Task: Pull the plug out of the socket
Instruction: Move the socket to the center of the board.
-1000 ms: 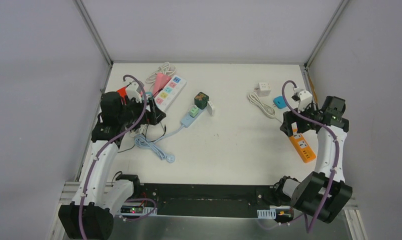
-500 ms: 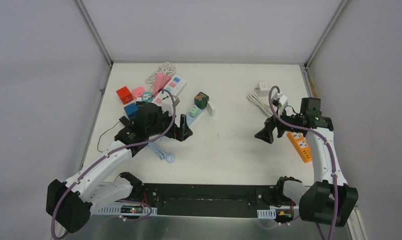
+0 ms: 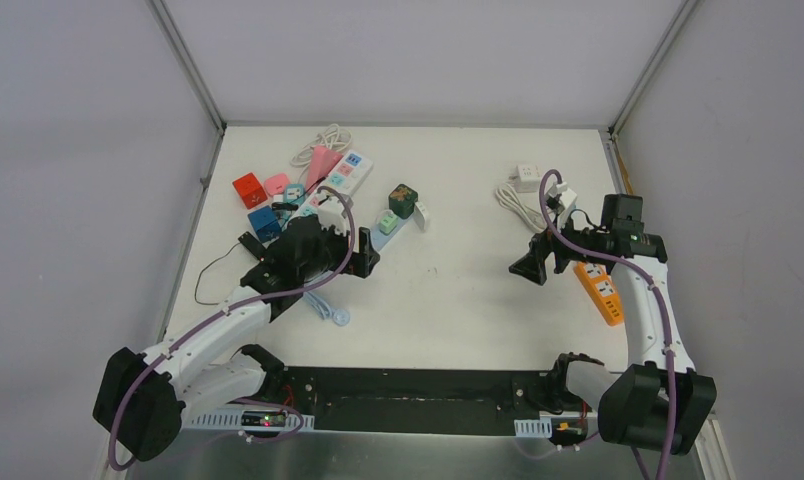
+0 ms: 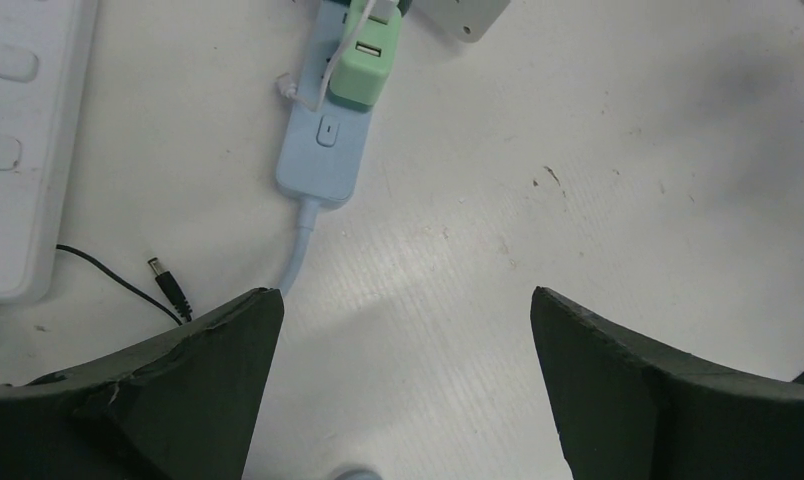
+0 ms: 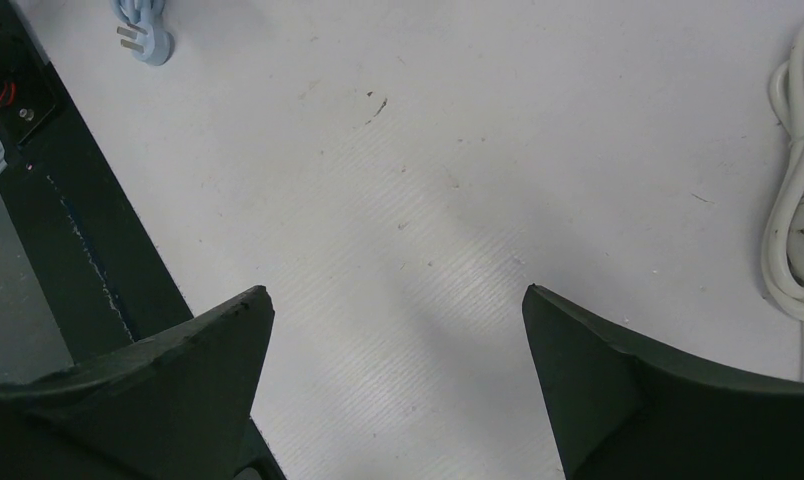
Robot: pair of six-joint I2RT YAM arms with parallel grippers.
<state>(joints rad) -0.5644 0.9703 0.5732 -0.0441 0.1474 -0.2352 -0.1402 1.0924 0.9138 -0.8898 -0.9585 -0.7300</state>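
— Toward the top of the left wrist view, a pale blue socket strip [image 4: 328, 140] is seen lying on the desk [image 4: 578, 200], and a green plug [image 4: 363, 68] is seated in it near the upper end. Is the plug held by anything?

— No. It is touched by neither arm. The left gripper [image 4: 403, 300] is spread wide over bare desk just below the strip's cable end, and nothing is caught between its fingers [image 4: 208, 340].

— What else is shown around it?

— A white strip [image 4: 13, 150] is cut off by the left edge of that view. A black barrel connector [image 4: 166, 280] on a thin wire is seen between the white strip and the pale blue cable, just above the left-hand finger.

— And the other arm?

— The right gripper [image 5: 398, 295] is likewise spread wide, with only desk surface between its fingers. In its wrist view a coiled white cable [image 5: 793, 230] is seen at the right edge and a blue mains plug [image 5: 143, 30] at the upper left. From overhead, this gripper is found in the right half of the frame, well apart from the socket strip, with an orange strip [image 3: 603, 290] lying just to its right.
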